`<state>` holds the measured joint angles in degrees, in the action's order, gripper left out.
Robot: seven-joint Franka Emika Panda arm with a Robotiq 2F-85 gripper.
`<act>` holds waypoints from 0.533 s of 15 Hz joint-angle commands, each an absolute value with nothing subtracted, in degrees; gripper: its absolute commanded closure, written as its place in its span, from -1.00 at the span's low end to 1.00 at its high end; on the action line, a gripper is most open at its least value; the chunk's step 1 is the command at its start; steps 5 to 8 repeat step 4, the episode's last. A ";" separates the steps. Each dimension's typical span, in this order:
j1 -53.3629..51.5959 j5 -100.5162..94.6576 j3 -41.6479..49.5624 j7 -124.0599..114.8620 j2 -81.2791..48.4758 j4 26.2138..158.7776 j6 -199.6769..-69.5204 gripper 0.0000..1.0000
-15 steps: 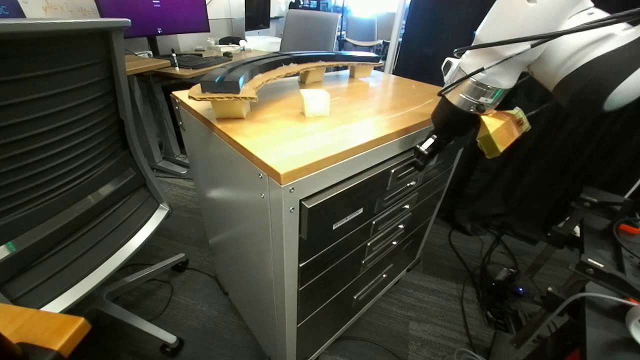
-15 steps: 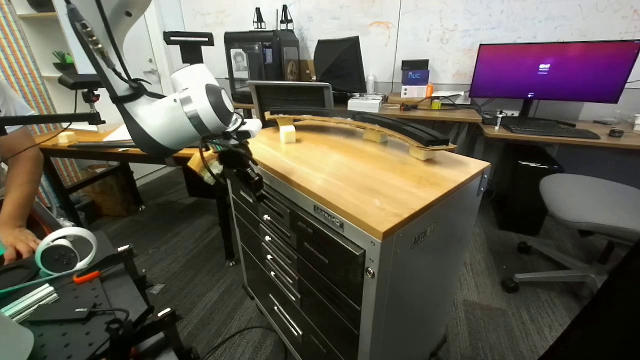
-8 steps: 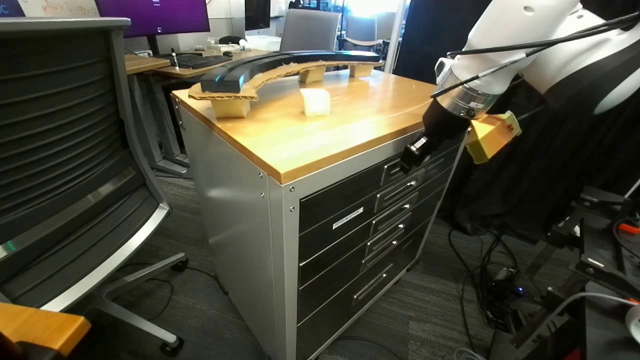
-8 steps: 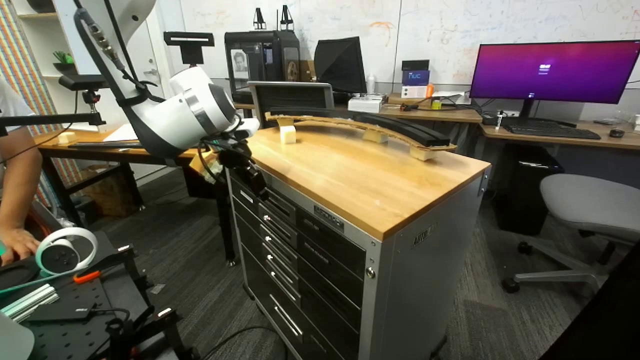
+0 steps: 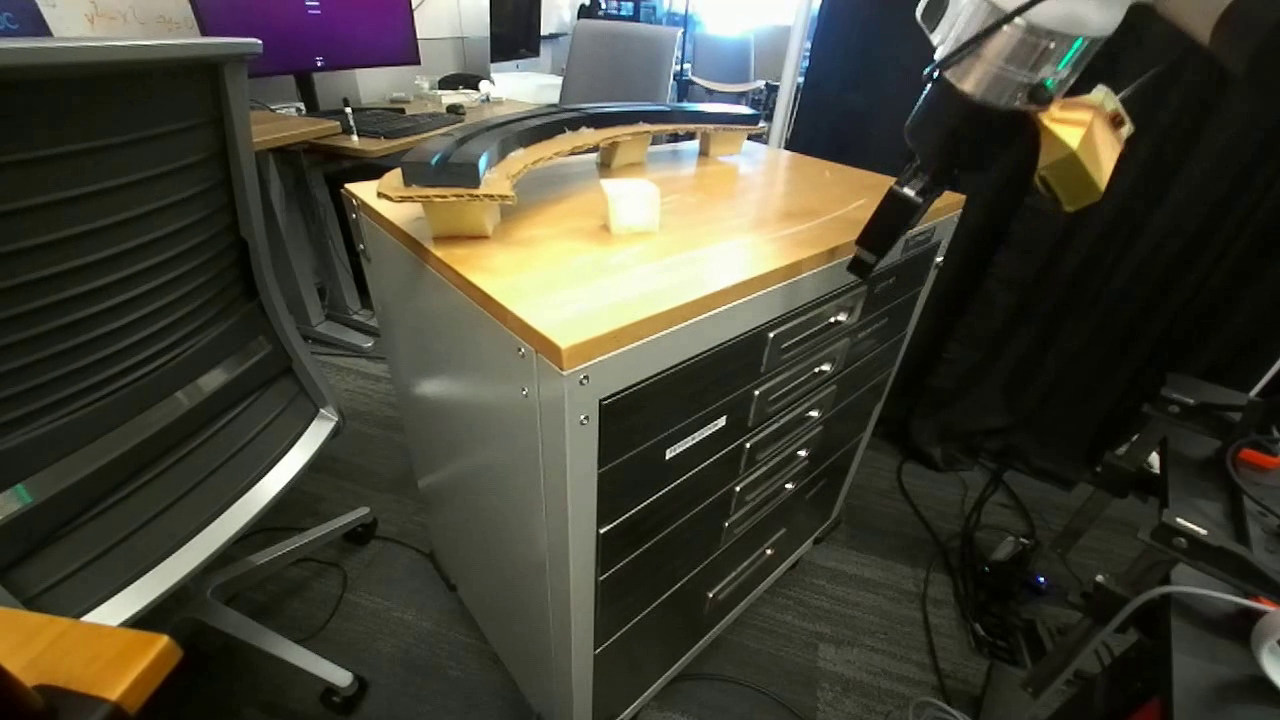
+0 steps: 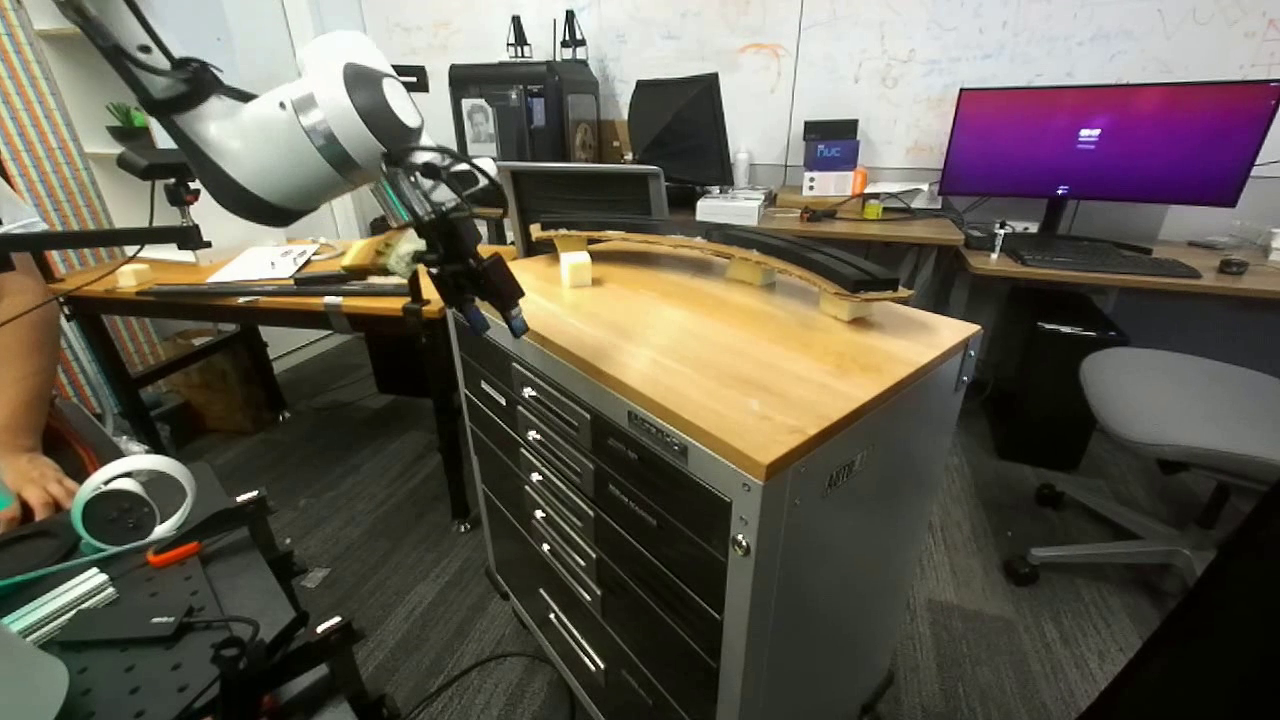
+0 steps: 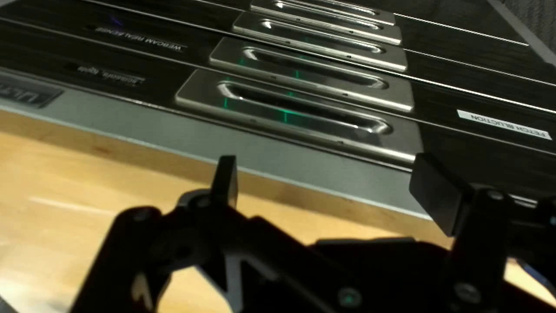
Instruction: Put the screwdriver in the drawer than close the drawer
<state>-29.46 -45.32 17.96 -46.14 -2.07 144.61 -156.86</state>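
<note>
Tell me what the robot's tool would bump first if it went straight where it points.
Likely the top drawer's metal handle; the tool points down toward it, but depth is unclear.

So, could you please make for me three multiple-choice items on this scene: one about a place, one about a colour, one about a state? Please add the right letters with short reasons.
1. Where is the curved black piece?
A. On the floor
B. On cardboard above the wooden top
C. Inside a drawer

2. What colour is the lit monitor screen?
A. Purple
B. Green
C. Yellow

3. In what state is the top drawer?
A. Half out
B. Fully removed
C. Shut

1: B, the cardboard rests on pale blocks standing on the wooden top.
2: A, the screen glows purple in both exterior views.
3: C, its front lies flush with the cabinet frame.
</note>
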 commanded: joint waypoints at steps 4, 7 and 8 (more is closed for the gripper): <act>-17.85 -28.41 1.97 -30.12 7.48 143.33 -148.19 -0.99; -17.85 -28.41 1.97 -30.12 7.48 143.33 -148.19 -0.99; -17.85 -28.41 1.97 -30.12 7.48 143.33 -148.19 -0.99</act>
